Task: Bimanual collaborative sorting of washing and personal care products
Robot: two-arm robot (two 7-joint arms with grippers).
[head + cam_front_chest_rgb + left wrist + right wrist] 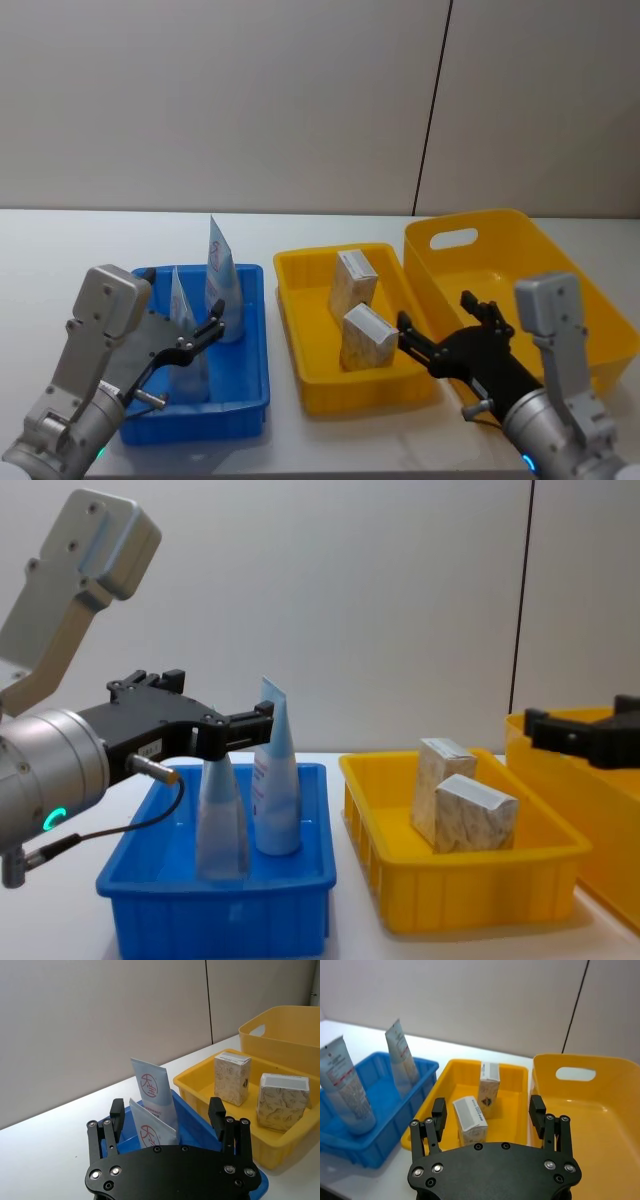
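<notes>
— Left claw (166, 1110) hangs over the blue tray (190, 422), fingers spread, holding nothing. The near tube (222, 820) stands cap-down under the gap, and in the wrist view its crimped top lies between the two fingers.

— And the far tube (222, 282)?

— It stands upright just behind, toward the tray's back right, close beside one fingertip. I can't tell whether that finger touches it.

— So what's the step?

— Both tubes sit in blue, so I judge the claw is either about to grip the near one or to leave it there. To leave it, the good move is straight up. A sideways swing could catch a tall tube standing on a small cap, and one falling could knock over the other. To grip, close low on the flat faces, where the tube is fullest.

— Right of that?

— The yellow tray (350, 395) holds the back carton (352, 282) and, just before it, the front carton (367, 338). The right claw (487, 1106) hovers at the tray's front right edge, also open and empty, facing the front carton.

— Anything for it to do?

— If a carton needs shifting, squeeze its broad sides gently, because card crushes. Otherwise it should keep clear of the tray wall. The bin (585, 300) at far right holds nothing and I see no product loose on the counter (100, 240), so sorting looks nearly done.
</notes>
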